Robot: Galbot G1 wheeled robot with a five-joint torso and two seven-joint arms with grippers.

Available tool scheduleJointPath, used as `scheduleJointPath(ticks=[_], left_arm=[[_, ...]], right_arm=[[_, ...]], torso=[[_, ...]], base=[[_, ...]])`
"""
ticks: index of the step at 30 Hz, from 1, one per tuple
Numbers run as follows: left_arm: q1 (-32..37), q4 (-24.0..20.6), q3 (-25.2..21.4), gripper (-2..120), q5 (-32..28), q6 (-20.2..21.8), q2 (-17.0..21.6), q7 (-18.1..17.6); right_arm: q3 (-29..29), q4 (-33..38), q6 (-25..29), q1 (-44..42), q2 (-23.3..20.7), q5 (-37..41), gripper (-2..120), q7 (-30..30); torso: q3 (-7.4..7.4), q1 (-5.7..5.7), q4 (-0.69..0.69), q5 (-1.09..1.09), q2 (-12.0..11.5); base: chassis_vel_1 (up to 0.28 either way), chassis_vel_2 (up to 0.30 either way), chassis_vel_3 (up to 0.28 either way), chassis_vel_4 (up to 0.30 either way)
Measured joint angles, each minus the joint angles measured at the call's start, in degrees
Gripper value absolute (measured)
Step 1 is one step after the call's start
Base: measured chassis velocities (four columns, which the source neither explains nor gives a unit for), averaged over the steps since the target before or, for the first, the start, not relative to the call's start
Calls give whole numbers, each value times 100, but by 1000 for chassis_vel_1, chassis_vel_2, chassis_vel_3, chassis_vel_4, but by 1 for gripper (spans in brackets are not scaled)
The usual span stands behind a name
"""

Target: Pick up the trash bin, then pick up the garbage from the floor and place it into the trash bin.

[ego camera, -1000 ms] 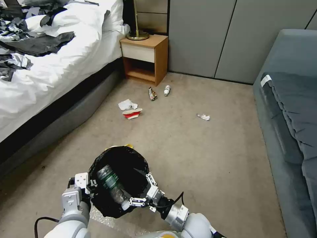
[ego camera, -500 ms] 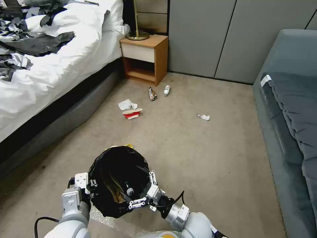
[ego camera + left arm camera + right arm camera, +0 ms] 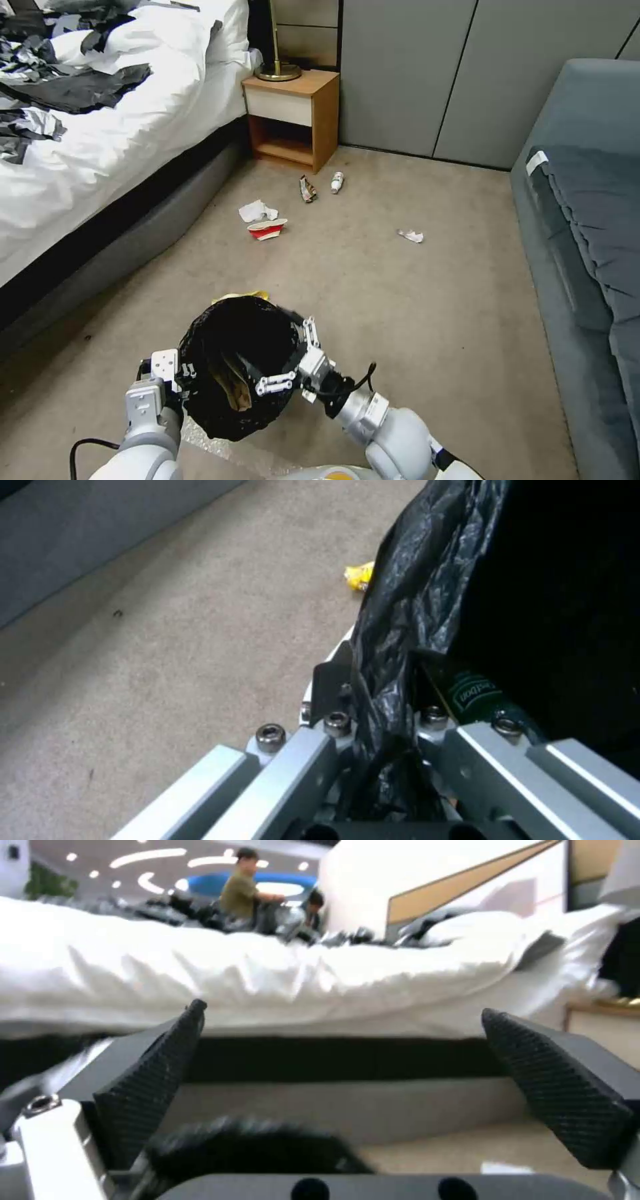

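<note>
The trash bin (image 3: 227,413), lined with a black bag, hangs just above the carpet at the near edge of the head view. My left gripper (image 3: 179,377) is shut on its near-left rim; the left wrist view has the fingers (image 3: 293,760) pinching the bag. A tan paper bag (image 3: 235,390) and a green-labelled bottle (image 3: 475,694) lie inside. My right gripper (image 3: 283,357) hovers open over the bin's right rim, its pads (image 3: 150,1085) bare. A tissue (image 3: 257,211), a red-and-white carton (image 3: 267,229), a wrapper (image 3: 307,189), a small bottle (image 3: 337,182), a white scrap (image 3: 411,235) and a yellow wrapper (image 3: 241,297) lie on the floor.
A bed (image 3: 100,153) with white bedding runs along the left. A wooden nightstand (image 3: 293,117) with a lamp stands at the back. A grey sofa (image 3: 587,233) lines the right side. Open carpet lies between them.
The clear bottle left my right gripper and dropped deep into the bin. That gripper, still open, has lifted up and away over the right rim. The left gripper holds still.
</note>
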Motion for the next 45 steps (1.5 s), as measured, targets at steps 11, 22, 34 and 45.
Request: scheduleJointPath(ticks=[11,22,34,45], left_arm=[[10,20,-30,1,6,-23,23,23],[26,44,-72,1,-24,-81,32,76],[3,39,-117,1,-71,-120,34,160],[5,35,-118,1,-80,-184,36,256]], right_arm=[[626,895,-75,-496,310,-42,100,637],[1648,1354,198,-1512,654,-402,100,1301],[2067,984,735,-2206,899,-543,100,1605],[2174,576,1137,-2439,1017,-574,100,1676]], torso=[[0,0,0,0,-1],[0,0,-1,0,0],[0,0,0,0,-1],[0,-1,2,-16,0]], base=[[0,0,0,0],[0,0,0,0],[0,0,0,0],[0,0,0,0]])
